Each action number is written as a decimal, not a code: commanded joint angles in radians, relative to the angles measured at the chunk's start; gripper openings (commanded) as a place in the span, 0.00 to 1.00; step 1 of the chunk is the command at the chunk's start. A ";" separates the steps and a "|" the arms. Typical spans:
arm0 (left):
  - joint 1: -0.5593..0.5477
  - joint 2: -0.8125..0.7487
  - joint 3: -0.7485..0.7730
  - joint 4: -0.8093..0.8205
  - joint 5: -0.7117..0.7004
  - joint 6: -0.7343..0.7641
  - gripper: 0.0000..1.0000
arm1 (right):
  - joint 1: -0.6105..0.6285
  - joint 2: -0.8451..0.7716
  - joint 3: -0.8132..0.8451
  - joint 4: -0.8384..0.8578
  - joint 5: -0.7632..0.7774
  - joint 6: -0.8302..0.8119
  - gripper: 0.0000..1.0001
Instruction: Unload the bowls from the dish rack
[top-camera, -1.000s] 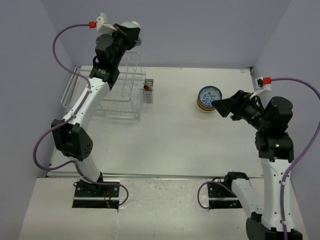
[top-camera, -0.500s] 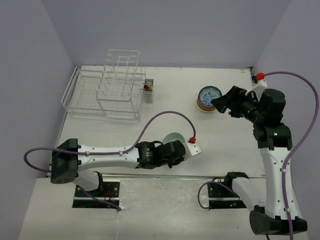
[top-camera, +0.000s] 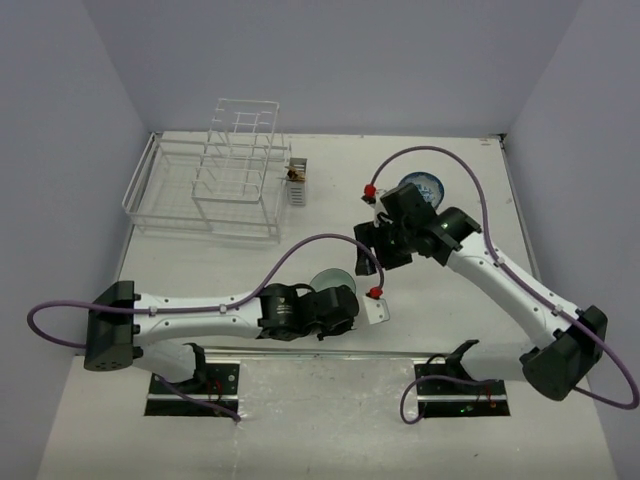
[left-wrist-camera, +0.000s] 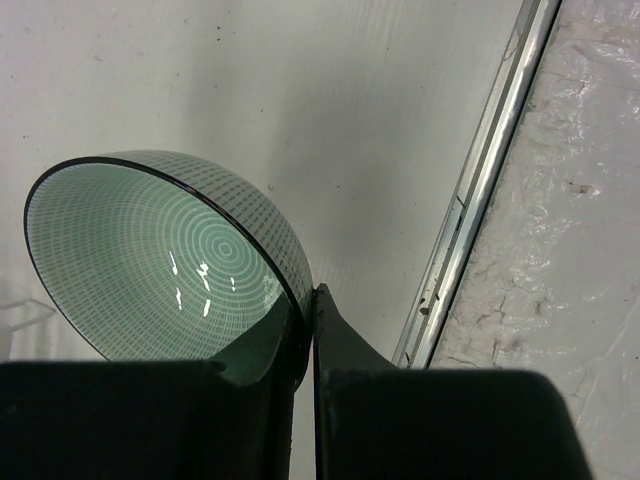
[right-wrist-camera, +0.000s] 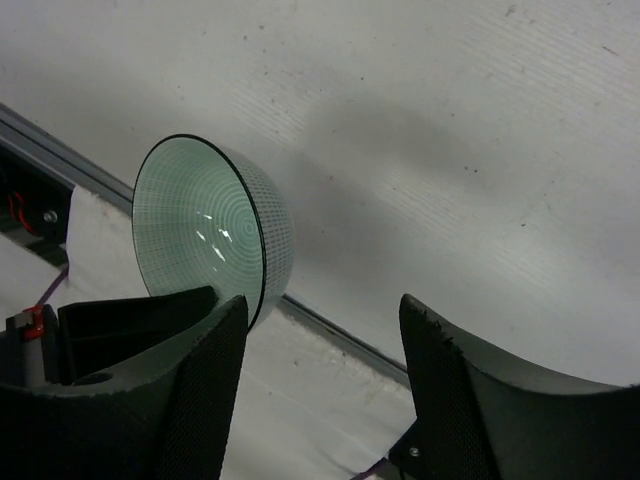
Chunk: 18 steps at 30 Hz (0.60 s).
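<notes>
Above white tabletop (left-wrist-camera: 300, 100), left gripper (left-wrist-camera: 305, 305) pinches a pale-green, dark-rimmed bowl (left-wrist-camera: 170, 255).

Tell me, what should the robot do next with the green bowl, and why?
Probably the right pincer should ease toward the green bowl and close on its free rim. It is open and not touching the bowl, while the left pincer grips the bowl's rim, holding it tilted, as if offering it.
</notes>
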 joint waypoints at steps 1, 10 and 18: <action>-0.005 -0.024 0.078 -0.058 0.025 0.033 0.00 | 0.062 0.042 0.020 -0.019 0.069 0.001 0.62; -0.008 -0.018 0.101 -0.083 -0.005 0.019 0.00 | 0.152 0.143 0.004 0.020 0.068 0.030 0.44; -0.008 0.010 0.111 -0.078 -0.009 0.027 0.00 | 0.160 0.116 0.050 0.050 0.176 0.122 0.47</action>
